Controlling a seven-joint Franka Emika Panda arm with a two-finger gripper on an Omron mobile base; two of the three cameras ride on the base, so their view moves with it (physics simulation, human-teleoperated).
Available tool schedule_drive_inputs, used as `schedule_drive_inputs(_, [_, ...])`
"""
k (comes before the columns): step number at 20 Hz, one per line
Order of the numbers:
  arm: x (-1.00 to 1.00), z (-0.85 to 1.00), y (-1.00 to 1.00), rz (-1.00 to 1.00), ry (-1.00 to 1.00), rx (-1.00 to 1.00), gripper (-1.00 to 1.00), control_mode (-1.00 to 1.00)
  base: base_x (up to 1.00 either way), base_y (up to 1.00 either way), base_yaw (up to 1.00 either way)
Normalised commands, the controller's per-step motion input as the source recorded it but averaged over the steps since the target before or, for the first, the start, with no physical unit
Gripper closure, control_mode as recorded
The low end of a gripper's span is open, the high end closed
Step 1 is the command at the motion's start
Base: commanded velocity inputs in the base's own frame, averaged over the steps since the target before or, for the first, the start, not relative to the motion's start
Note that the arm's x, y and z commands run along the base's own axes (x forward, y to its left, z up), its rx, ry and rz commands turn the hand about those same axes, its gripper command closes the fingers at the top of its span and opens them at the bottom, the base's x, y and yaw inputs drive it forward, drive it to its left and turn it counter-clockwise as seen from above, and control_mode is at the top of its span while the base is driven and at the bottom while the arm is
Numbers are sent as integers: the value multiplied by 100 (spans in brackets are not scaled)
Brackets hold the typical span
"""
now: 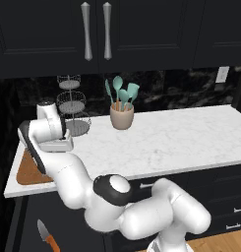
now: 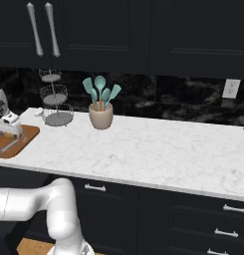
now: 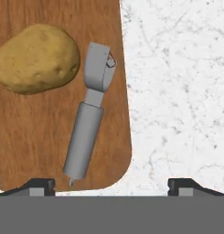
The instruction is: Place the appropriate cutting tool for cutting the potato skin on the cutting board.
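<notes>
- The gripper (image 3: 111,185) hangs over the board (image 3: 35,137) with its 2 fingertips (image 3: 38,185) wide apart and nothing between them.
- The peeler (image 3: 86,128) lies flat on the board below the gripper, near the board's edge next to the marble tabletop (image 3: 177,91). It is silver-grey, with a slim straight handle and a wider forked head, and it is tilted a little.
- The head sits just beside the potato (image 3: 36,58), a roundish yellow-brown lump also on the board; the 2 do not touch.
- The placing looks done, so the risk is in leaving: a low or sideways pull-away could let a fingertip catch the handle and drag the peeler over the nearby edge, or push its head into the potato and roll it.
- Farther off stand a wire rack (image 2: 55,102) and a utensil pot (image 2: 100,115).
</notes>
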Motion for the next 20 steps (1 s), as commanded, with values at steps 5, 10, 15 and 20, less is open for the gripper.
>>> schedule_drive_inputs(5, [-98,9,-100,0,-3,0,-100,-100,0,0,0])
schedule_drive_inputs(10, [-100,0,-100,0,-9,0,-100,-100,0,0,0])
schedule_drive_inputs(15, [-100,13,-100,8,-9,0,-100,-100,0,0,0])
schedule_drive_inputs(20, [-100,18,-100,9,-3,2,-100,-100,0,0,0])
